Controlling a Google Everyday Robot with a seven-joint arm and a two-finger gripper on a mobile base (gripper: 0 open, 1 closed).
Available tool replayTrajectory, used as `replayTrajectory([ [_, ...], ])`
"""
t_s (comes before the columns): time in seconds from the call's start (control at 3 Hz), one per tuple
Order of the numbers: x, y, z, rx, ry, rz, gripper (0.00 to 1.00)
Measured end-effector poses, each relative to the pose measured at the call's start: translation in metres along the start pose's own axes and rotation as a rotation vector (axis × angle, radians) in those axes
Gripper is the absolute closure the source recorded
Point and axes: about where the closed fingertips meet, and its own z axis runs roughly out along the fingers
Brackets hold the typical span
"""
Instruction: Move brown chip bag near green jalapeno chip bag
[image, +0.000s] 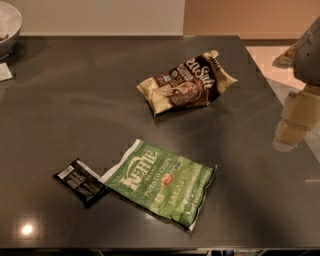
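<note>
Arm (309, 50) at right edge: grey rounded upper casing, below it cream blocky segments with dark seams between. Tool (286, 136) lowest cream piece, pale rounded tip, over right border of worktop (75, 100)

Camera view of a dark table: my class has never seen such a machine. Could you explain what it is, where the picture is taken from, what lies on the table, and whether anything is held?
There is one picture, looking down at a dark table. Where the camera is mounted is not on record. The machine is a robot, and only its right arm's end shows. The pale blocks at the right edge are its pincer, by the table's right edge. None of the bags is in it. These things lie on the table: a crumpled brown chip bag toward the back, a flat green jalapeno chip bag nearer the camera, a small black packet at the green bag's left end, and a white card at the left edge. Part of a bowl shows in the far left corner.
</note>
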Motion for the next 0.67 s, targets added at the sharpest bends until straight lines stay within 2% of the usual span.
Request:
replayTrajectory([
  [0.33,-0.002,-0.005,0.001,0.012,-0.001,-0.006,0.0],
  [0.67,-0.006,-0.026,0.012,0.021,-0.03,-0.015,0.0],
])
